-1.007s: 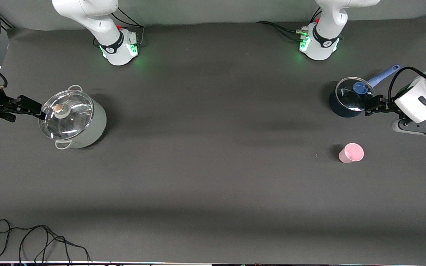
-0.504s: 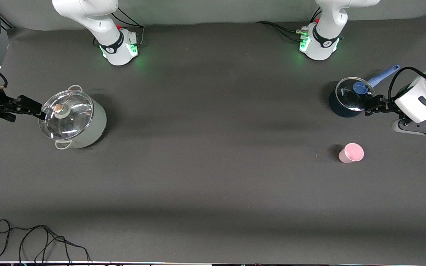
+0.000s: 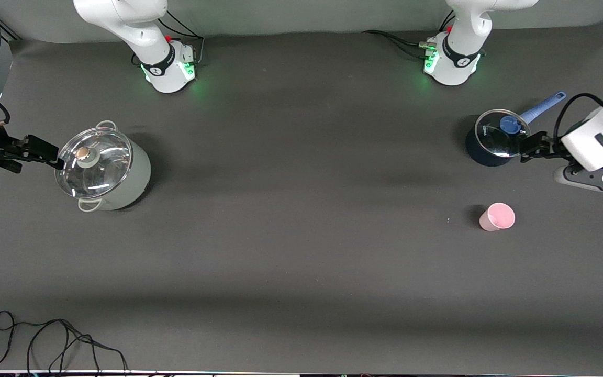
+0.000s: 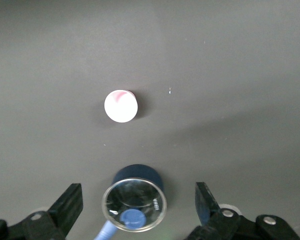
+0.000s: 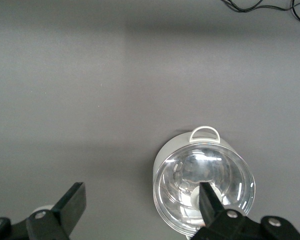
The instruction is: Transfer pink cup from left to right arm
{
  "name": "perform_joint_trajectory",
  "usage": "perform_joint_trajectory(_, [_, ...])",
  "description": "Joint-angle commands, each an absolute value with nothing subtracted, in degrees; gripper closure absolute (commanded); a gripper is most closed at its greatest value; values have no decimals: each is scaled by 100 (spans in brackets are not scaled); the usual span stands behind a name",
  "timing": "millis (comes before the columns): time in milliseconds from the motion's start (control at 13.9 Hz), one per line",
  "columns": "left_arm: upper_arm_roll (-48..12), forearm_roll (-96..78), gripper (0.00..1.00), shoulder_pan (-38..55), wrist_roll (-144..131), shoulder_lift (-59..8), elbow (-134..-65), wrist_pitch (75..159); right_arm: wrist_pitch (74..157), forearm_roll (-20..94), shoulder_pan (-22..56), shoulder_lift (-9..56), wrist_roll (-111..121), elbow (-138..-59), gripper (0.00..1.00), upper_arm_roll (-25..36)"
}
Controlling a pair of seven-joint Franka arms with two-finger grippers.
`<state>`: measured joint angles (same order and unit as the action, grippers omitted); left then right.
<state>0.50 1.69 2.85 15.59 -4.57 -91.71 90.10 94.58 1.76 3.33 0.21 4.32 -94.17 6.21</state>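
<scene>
The pink cup [image 3: 497, 217] stands upright on the dark table toward the left arm's end, nearer to the front camera than the blue saucepan [image 3: 492, 141]. It also shows in the left wrist view [image 4: 121, 106], mouth up. My left gripper [image 3: 529, 147] is open and empty, up in the air by the blue saucepan's rim, apart from the cup. In the left wrist view the left gripper [image 4: 137, 202] has its jaws wide apart. My right gripper [image 3: 50, 153] is open and empty, held beside the white pot [image 3: 103, 170]; it shows in the right wrist view [image 5: 142, 202].
The blue saucepan [image 4: 135, 202] has a glass lid and a blue handle. The white pot [image 5: 204, 187] has a glass lid. A black cable [image 3: 55, 340] lies near the front edge toward the right arm's end. Bare table lies between the two pots.
My left hand has shifted slightly toward the left arm's end of the table. The cup, both pots and the right arm have not moved.
</scene>
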Motion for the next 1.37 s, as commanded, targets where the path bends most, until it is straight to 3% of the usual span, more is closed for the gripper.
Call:
perform_joint_trajectory(0, [44, 132, 0, 150, 2310, -369, -9193, 9026, 9413, 158, 334, 26, 457, -9308, 0, 624])
perform_joint_trajectory(647, [44, -438, 0, -728, 5928, -483, -9071, 9106, 9404, 176, 334, 9, 431, -9290, 0, 624])
perform_joint_trajectory(1295, [44, -2476, 1, -2679, 9805, -1756, -8552, 9018, 9466, 185, 334, -26, 123, -9264, 0, 642])
